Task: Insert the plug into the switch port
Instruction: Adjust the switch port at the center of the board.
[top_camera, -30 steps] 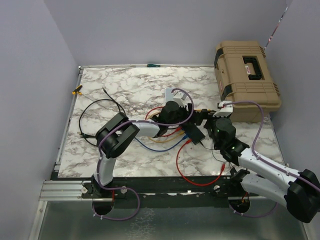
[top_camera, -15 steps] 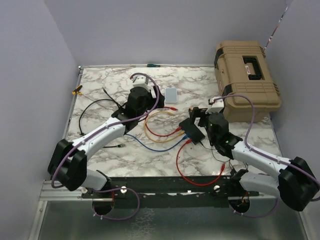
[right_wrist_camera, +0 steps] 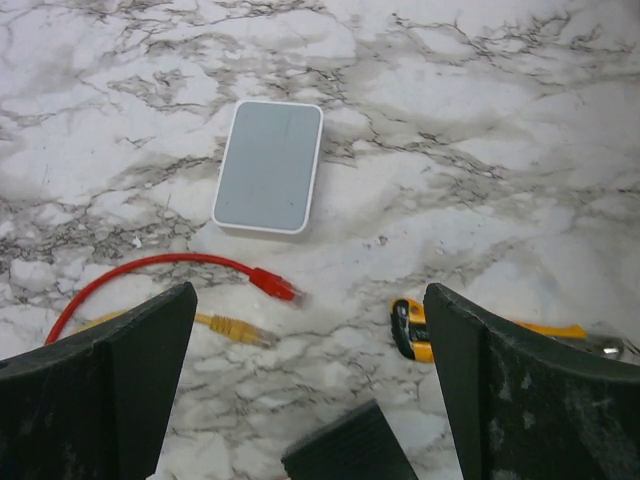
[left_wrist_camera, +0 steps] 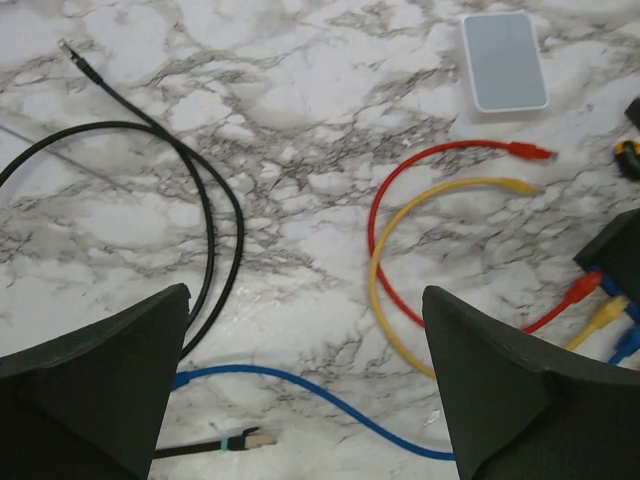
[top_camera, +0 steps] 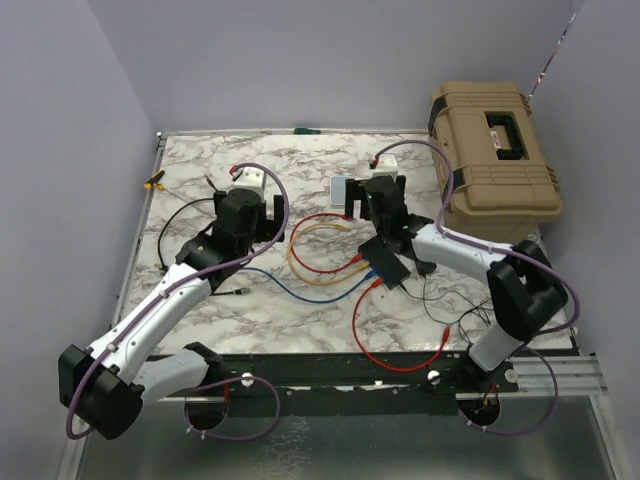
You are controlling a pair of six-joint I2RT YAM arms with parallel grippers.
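The switch [top_camera: 385, 262] is a flat black box lying mid-table, with red, yellow and blue plugs [left_wrist_camera: 603, 314] sitting in its near edge. Only its corner [right_wrist_camera: 350, 446] shows in the right wrist view. A free red plug [right_wrist_camera: 272, 283] and a free yellow plug [right_wrist_camera: 236, 330] lie just beyond it. A black cable's plug [left_wrist_camera: 245, 438] lies further left. My left gripper [left_wrist_camera: 305, 320] hangs open above the blue cable [left_wrist_camera: 330, 400], holding nothing. My right gripper [right_wrist_camera: 307, 310] is open over the switch's far side, also holding nothing.
A small grey-white box [top_camera: 343, 189] lies behind the free plugs. A tan case [top_camera: 492, 150] stands at the back right. A black cable loop [top_camera: 195, 225] lies at the left, a red cable [top_camera: 400, 352] near the front edge, and a yellow-black tool [right_wrist_camera: 412, 330] beside the switch.
My left arm has swung left, away from the switch, and its jaws have spread wide. My right gripper has moved back over the switch toward the grey-white box.
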